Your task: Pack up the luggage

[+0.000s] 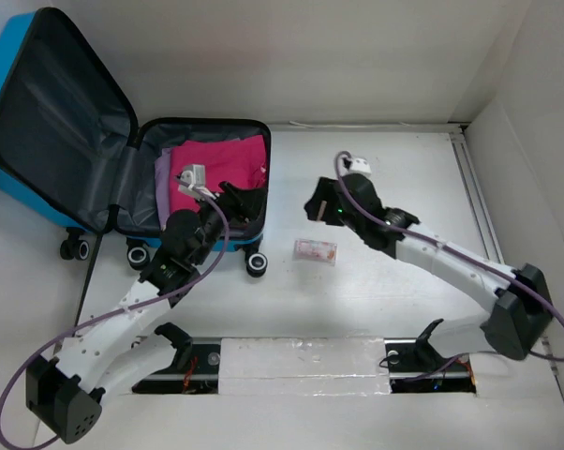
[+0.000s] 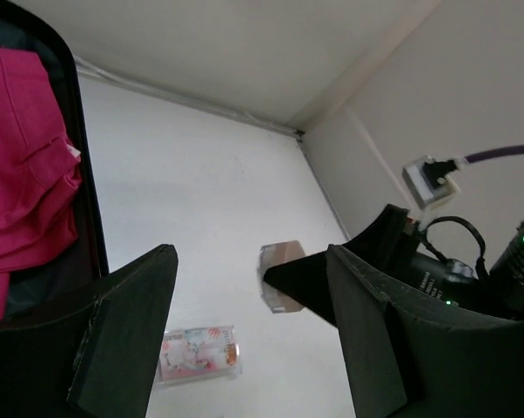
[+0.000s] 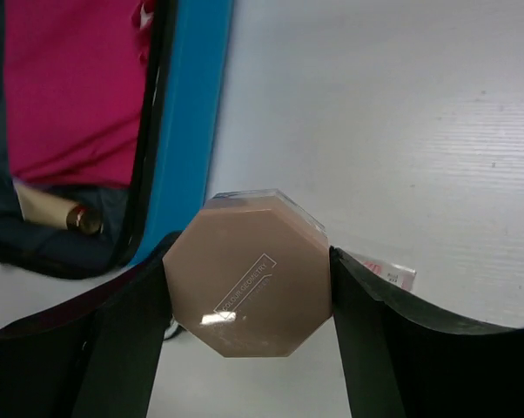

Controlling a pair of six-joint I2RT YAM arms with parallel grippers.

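- Your luggage (image 1: 1,94) lies open at the frame's upper left.
- Your right gripper (image 3: 249,261) pinches an octagonal tan case (image 3: 245,292) between both fingers.
- Your left gripper (image 2: 249,257) gapes wide, empty.

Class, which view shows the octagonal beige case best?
Right wrist: the octagonal beige case fills the centre, its printed face clear. Left wrist shows it small and partly hidden; the top view hardly shows it.
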